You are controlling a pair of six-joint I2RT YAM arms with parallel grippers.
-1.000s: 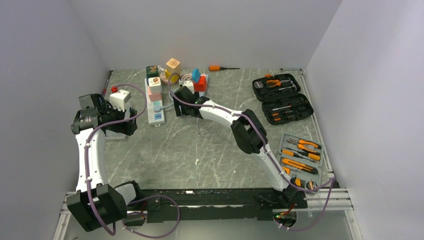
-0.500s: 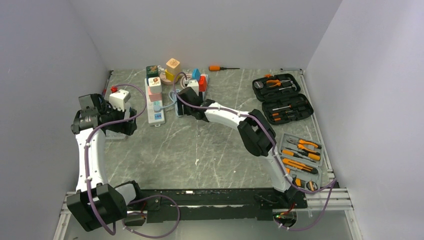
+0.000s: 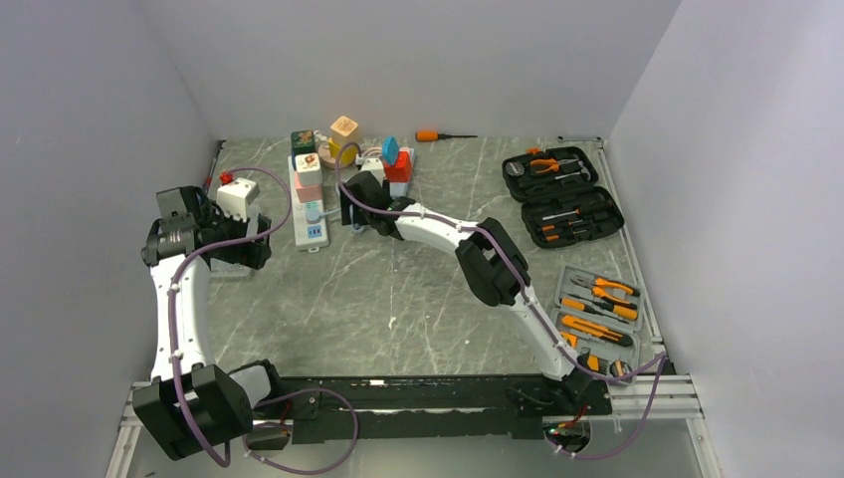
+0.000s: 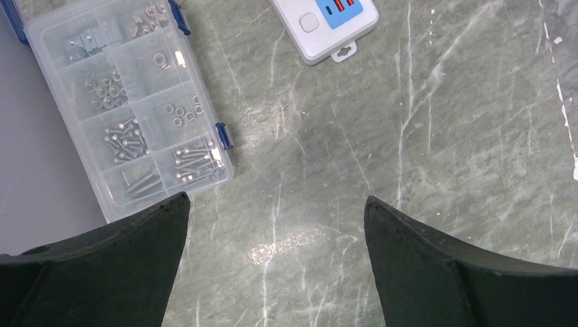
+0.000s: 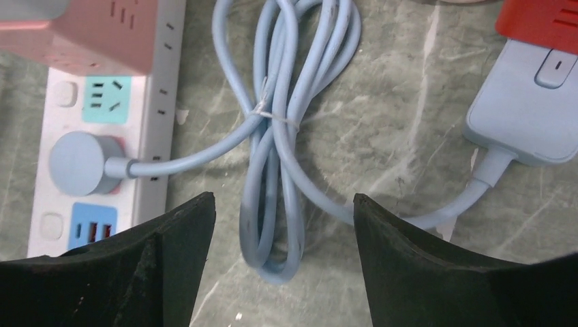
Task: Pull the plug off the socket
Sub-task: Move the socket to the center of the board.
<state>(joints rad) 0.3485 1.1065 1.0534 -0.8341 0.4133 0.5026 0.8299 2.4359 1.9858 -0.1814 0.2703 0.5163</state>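
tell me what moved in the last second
The right arm shifted a little to the right, then came back left; its open jaws now hang over the bundled blue cord beside the round blue plug in the power strip. Nothing was gripped or let go. The left arm, plug and strip stayed put.

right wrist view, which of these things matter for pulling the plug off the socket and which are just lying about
For the job:
- round pale-blue plug
- white power strip it sits in
- the plug's tied blue cord
- right gripper, open above the cord

Lying about:
- pink cube adapter on the strip
- red block
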